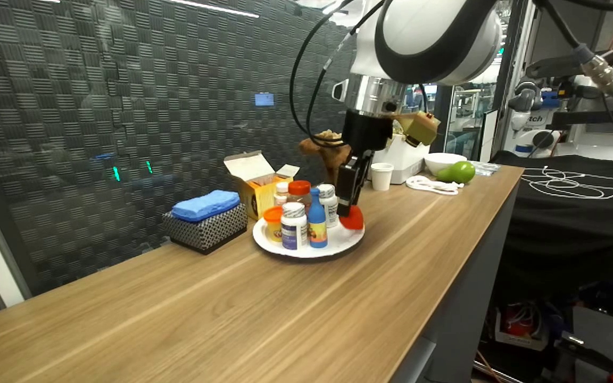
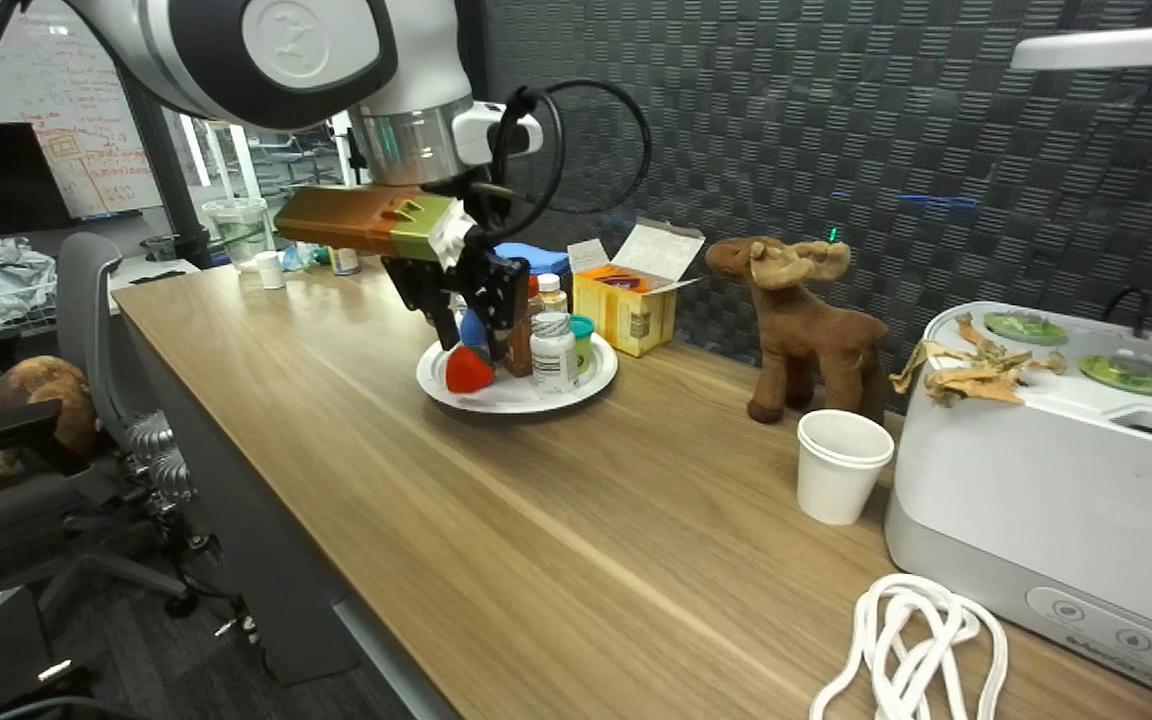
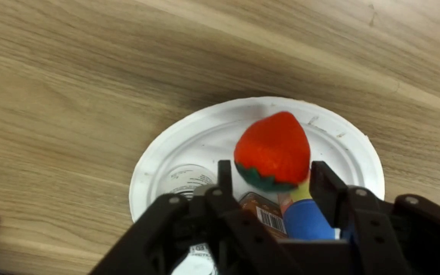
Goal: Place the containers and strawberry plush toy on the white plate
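Observation:
On the white plate (image 1: pixel 341 243) stand several containers: a blue bottle (image 1: pixel 316 218), a white bottle (image 1: pixel 293 230), an orange tub (image 1: pixel 273 223), a red-capped jar (image 1: pixel 299 189) and other white-capped bottles. The strawberry plush toy (image 3: pixel 275 149) is at the plate's bare edge, its green leaves toward the brown jar (image 3: pixel 264 215). My gripper (image 3: pixel 271 172) points down over it with jaws apart. In the wrist view a gap shows between the toy and the left fingertip; the right one is very close to it. Whether the toy fully rests on the plate is hard to tell.
Behind the plate sit an open yellow box (image 2: pixel 626 310) and a patterned box (image 1: pixel 208 229) topped with a blue cloth (image 1: pixel 205 205). A brown plush moose (image 2: pixel 816 345), paper cups (image 2: pixel 841 470), a white appliance (image 2: pixel 1056 480) and a white cord (image 2: pixel 911 640) stand farther along the counter.

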